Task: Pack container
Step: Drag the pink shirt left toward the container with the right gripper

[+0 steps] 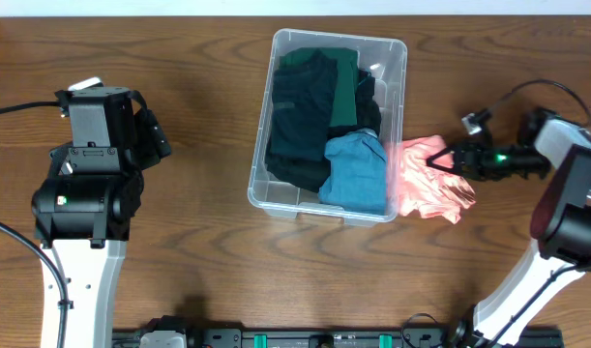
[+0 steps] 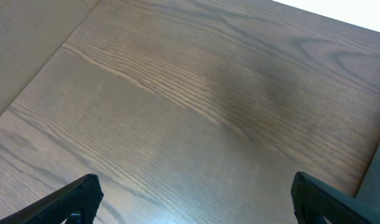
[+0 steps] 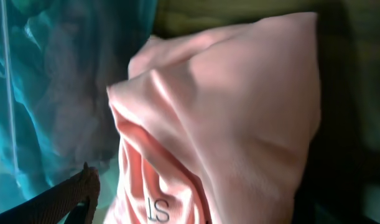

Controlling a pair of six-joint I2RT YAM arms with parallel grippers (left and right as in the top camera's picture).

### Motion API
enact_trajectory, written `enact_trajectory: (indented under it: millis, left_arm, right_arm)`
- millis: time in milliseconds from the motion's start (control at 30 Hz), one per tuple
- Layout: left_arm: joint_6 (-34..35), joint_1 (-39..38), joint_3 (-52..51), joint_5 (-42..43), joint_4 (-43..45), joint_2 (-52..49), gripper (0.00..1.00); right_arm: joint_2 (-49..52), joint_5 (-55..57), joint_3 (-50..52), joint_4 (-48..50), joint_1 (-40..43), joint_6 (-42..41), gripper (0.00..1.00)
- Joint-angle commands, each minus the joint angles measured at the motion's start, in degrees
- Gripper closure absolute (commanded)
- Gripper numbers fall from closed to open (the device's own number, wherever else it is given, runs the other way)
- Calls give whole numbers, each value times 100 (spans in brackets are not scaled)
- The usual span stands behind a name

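Clothing filled most of the container (image 1: 396,97), which sat on the wooden counter (image 1: 179,58) close to the far edge and a little right of the middle. Inside it a black garment (image 1: 295,126) took up the left half. A dark green garment (image 1: 343,92) lay toward the far right corner of the bin, and a folded blue garment (image 1: 355,174) lay toward its near right corner. Through the clear near wall the blue cloth showed down to the base.

Just outside the bin's right wall, touching it, a crumpled pink garment (image 1: 430,179) lay on the counter toward the right edge. The right gripper (image 1: 440,159) reached in from the right edge, with its tips at the top of that pink cloth. In the right wrist view the pink fabric filled the space between the fingers and bore some dark lettering (image 3: 158,211) near the bottom. One finger (image 3: 84,193) stood far out to the side, so the claw looked released around the cloth rather than clenched on it. The clear wall showed teal behind the fabric.

Over by the left edge, well apart from the bin, the left gripper (image 2: 196,183) hung above bare wood, its jaws spread wide and holding nothing.
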State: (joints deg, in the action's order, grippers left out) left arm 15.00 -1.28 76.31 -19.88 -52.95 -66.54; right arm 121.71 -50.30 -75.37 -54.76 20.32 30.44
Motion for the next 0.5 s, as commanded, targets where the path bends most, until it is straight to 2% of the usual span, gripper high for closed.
enact_trajectory:
  millis: [0,133,233,467]
  left_arm:
    - [28,24,-11,-74,-17,-13,2]
    - [28,24,-11,-74,-17,-13,2]
    - [28,24,-11,-74,-15,-13,2]
    - [28,24,-11,-74,-17,-13,2]
  right_arm:
    - [118,743,98,136,-387,46,13]
    - [118,892,101,175,-529,42,24]
    - [118,896,101,173,-507,22,28]
    - [118,1043,299,72,-503,26,29]
